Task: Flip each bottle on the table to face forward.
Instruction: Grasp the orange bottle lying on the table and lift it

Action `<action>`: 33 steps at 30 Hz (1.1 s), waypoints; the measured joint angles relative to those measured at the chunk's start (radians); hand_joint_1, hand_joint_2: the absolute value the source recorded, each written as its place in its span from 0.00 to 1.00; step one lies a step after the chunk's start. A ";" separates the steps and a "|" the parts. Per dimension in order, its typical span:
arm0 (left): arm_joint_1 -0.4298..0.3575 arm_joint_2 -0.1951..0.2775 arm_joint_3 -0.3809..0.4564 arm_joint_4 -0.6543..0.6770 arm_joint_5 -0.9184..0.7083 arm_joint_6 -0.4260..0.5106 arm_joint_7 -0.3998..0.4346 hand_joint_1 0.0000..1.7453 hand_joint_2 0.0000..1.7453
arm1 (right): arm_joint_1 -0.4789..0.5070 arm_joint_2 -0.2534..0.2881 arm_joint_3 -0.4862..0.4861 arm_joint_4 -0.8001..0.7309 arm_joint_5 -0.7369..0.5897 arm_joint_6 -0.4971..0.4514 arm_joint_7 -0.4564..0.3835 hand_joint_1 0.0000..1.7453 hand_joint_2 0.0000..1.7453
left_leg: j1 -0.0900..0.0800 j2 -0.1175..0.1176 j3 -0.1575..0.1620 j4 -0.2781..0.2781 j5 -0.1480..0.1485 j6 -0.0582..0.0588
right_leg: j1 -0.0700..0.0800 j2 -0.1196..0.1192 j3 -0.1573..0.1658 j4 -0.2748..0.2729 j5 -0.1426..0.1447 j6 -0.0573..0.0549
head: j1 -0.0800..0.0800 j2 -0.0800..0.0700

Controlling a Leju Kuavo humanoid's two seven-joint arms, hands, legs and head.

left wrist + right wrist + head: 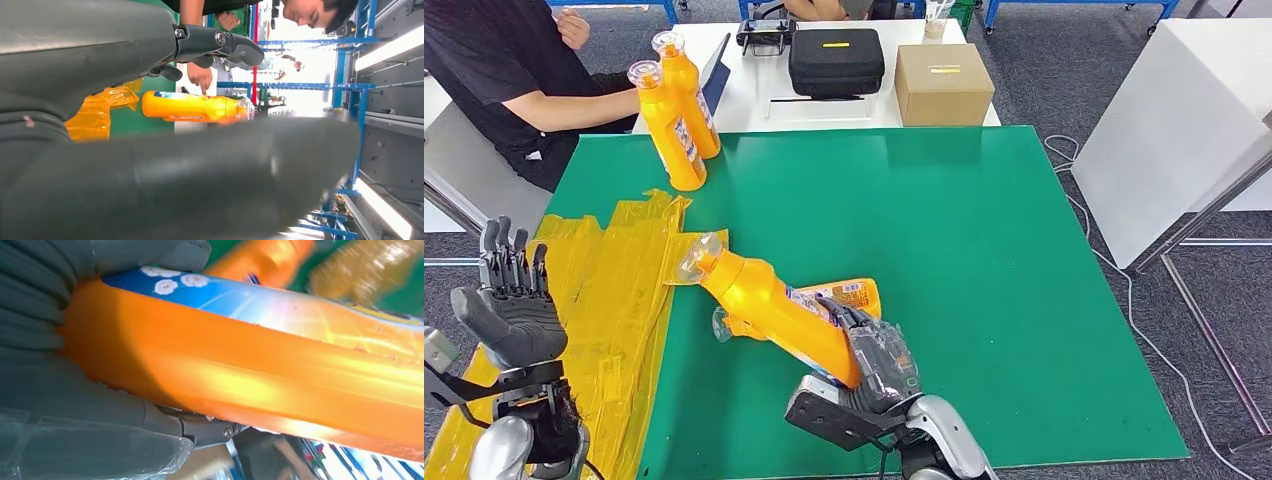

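My right hand (876, 362) grips the lower body of an orange bottle (769, 302), which tilts up and to the left, clear cap raised over the green table (984, 250). The same bottle (260, 375) sits close in the right wrist view, my fingers (35, 315) wrapped round its base. A second orange bottle (849, 298) lies flat on the mat just behind it. Two more orange bottles (667, 128) (689, 95) stand upright at the far left corner. My left hand (512, 300) hovers open over the left edge, fingers up. One standing bottle (195, 106) appears in the left wrist view.
Crumpled yellow plastic film (609, 300) covers the table's left strip. A person in black (504, 80) sits at the far left, hand (200, 77) near the standing bottles. Behind, a white table holds a black case (836, 60) and cardboard box (942, 85).
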 joint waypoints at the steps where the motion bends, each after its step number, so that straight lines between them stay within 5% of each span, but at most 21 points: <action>1: 0.005 0.001 0.000 0.000 0.006 -0.005 -0.004 0.00 1.00 | 0.003 -0.008 -0.007 -0.028 -0.012 -0.011 -0.013 1.00 1.00 | 0.000 0.000 0.000 0.000 0.000 0.000 | 0.000 0.000 0.000 0.000 0.000 0.000 | 0.000 0.000; 10: -0.015 0.010 -0.050 0.008 0.240 -0.126 0.064 0.00 1.00 | -0.127 -0.021 -0.074 -0.063 -0.054 -0.175 -0.117 1.00 1.00 | 0.000 0.000 0.000 0.000 0.002 0.001 | 0.000 0.000 -0.001 0.000 0.002 0.001 | 0.000 0.000; 17: -0.057 0.021 -0.115 0.014 0.325 -0.127 0.105 0.00 1.00 | -0.311 0.006 -0.070 0.065 -0.069 -0.209 -0.133 1.00 1.00 | 0.000 0.000 -0.001 0.000 0.004 0.000 | 0.000 0.000 -0.001 0.001 0.002 0.002 | 0.000 0.000; 23: -0.062 0.023 -0.131 0.016 0.355 -0.137 0.118 0.00 1.00 | -0.352 0.016 -0.059 0.110 -0.045 -0.220 -0.125 1.00 1.00 | 0.000 0.000 -0.001 0.000 0.004 0.000 | 0.001 0.000 -0.001 0.001 0.002 0.002 | 0.000 0.000; 28: -0.105 0.030 -0.211 0.038 0.465 -0.165 0.163 0.00 1.00 | -0.531 0.106 0.015 0.385 0.036 -0.244 -0.066 1.00 1.00 | 0.001 0.000 -0.001 0.000 0.004 0.000 | 0.001 0.000 -0.001 0.001 0.002 0.002 | 0.000 0.000; 33: -0.110 0.036 -0.228 0.042 0.478 -0.165 0.167 0.00 1.00 | -0.565 0.124 0.035 0.454 0.043 -0.243 -0.056 1.00 1.00 | 0.001 0.000 -0.003 0.000 0.004 0.000 | 0.000 0.000 -0.002 0.001 0.002 0.002 | 0.000 0.000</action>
